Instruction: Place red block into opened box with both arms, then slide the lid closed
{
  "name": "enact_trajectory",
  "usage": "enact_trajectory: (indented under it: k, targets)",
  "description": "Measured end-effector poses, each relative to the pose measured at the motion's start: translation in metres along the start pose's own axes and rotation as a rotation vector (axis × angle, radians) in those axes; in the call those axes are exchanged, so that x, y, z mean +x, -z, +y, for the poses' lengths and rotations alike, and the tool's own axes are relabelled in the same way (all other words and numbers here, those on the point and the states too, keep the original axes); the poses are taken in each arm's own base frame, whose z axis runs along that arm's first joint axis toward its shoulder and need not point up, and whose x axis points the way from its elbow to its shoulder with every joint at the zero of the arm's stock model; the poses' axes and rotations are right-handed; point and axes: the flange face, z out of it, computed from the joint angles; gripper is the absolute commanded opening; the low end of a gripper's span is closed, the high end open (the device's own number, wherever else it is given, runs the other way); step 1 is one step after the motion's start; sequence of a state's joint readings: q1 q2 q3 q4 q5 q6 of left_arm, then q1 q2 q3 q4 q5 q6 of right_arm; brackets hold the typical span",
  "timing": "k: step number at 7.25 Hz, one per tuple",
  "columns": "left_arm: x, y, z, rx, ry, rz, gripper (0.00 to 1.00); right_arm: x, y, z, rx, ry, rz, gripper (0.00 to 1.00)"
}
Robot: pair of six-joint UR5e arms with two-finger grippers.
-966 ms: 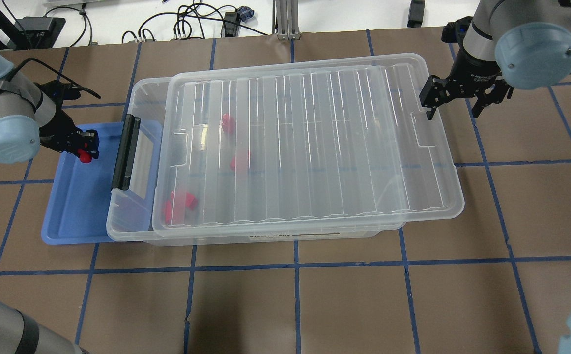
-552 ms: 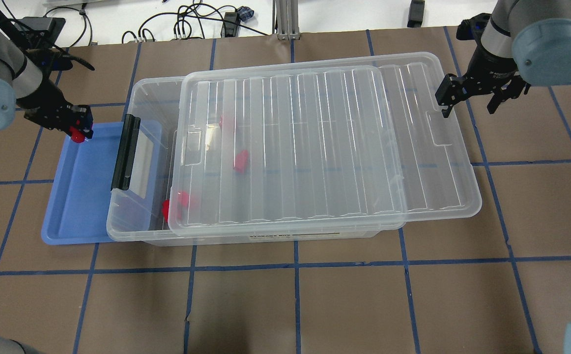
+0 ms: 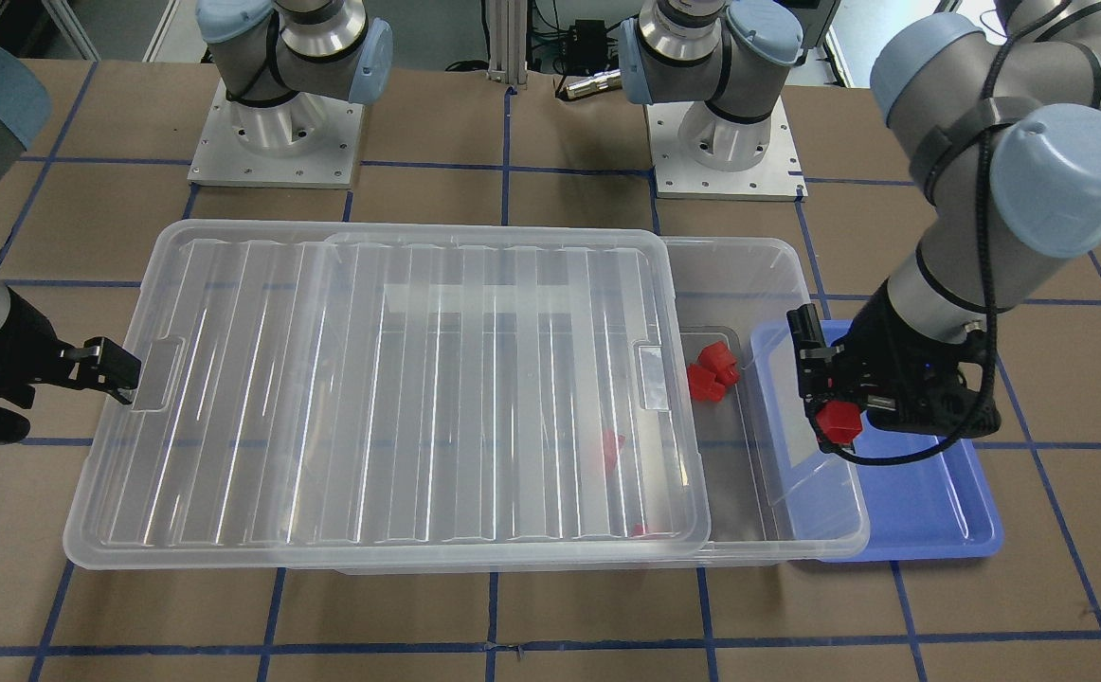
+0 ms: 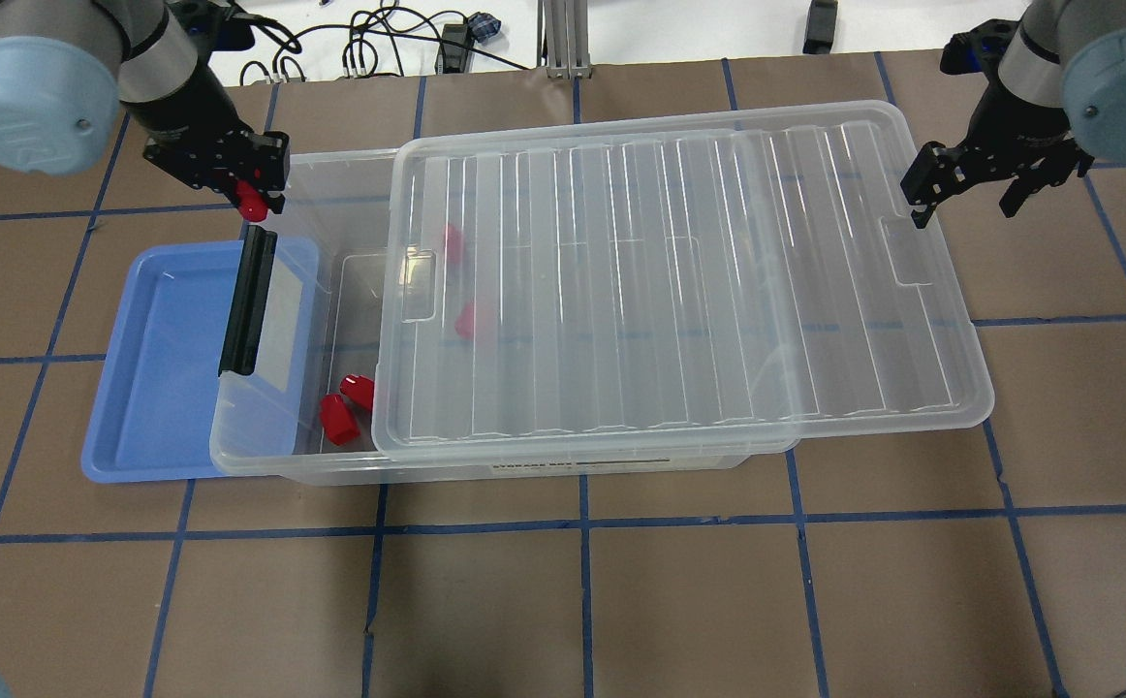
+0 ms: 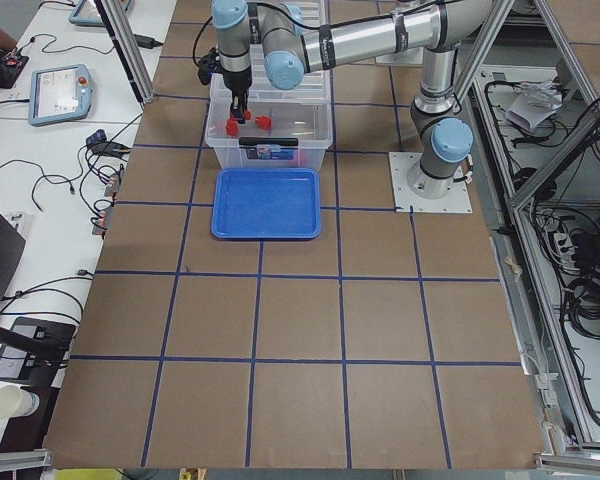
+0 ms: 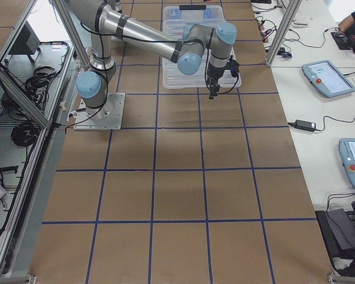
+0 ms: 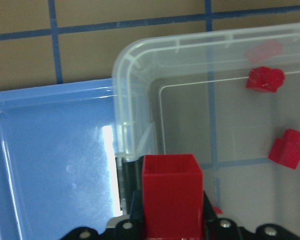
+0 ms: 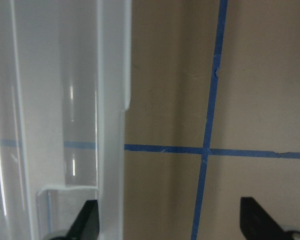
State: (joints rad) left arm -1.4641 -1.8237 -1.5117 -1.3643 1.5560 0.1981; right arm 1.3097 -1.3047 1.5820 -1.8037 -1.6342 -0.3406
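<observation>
My left gripper (image 4: pixel 251 194) is shut on a red block (image 4: pixel 251 204) and hangs over the far left corner of the clear box (image 4: pixel 277 456). In the left wrist view the red block (image 7: pixel 172 192) sits between the fingers above the box's corner. The ribbed lid (image 4: pixel 679 291) lies on the box, shifted right, leaving the left end uncovered. Several more red blocks (image 4: pixel 338 419) lie inside, some under the lid. My right gripper (image 4: pixel 962 206) is open at the lid's right end, with one finger (image 3: pixel 119 372) against the lid's notch.
A blue tray (image 4: pixel 151 378) lies at the box's left end, partly under it. A black bar (image 4: pixel 248 301) runs along that short end. Brown table with blue tape lines surrounds the box. Cables lie beyond the far edge.
The left gripper carried the red block from above the blue tray to the box's far left corner. The right gripper moved right and the lid slid right with it, uncovering more of the box.
</observation>
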Motion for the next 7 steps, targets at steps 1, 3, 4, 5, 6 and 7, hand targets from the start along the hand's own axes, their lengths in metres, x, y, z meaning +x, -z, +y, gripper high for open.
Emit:
enact_trajectory:
  k: [1, 3, 4, 5, 6, 7]
  targets:
    - [0.014, -0.010, 0.002, -0.019, 0.002, 0.006, 0.02, 0.003, 0.003, -0.001, 0.006, 0.009, 0.003, 1.00]
    - [0.023, -0.036, 0.008, -0.060, 0.006, 0.010, 0.01, 0.010, 0.004, -0.001, 0.008, 0.036, 0.004, 1.00]
    - [0.024, -0.048, 0.009, -0.078, 0.009, 0.014, 0.01, 0.014, 0.005, 0.000, 0.008, 0.039, 0.000, 1.00]
    - [0.024, -0.061, 0.010, -0.091, 0.010, 0.019, 0.01, 0.013, 0.006, 0.001, 0.008, 0.038, -0.008, 1.00]
    - [0.025, -0.075, 0.011, -0.095, 0.016, 0.021, 0.01, 0.011, 0.007, 0.002, 0.006, 0.038, -0.014, 1.00]
    - [0.025, -0.089, 0.015, -0.087, 0.026, 0.020, 0.01, 0.008, 0.006, 0.003, -0.002, 0.041, -0.027, 1.00]
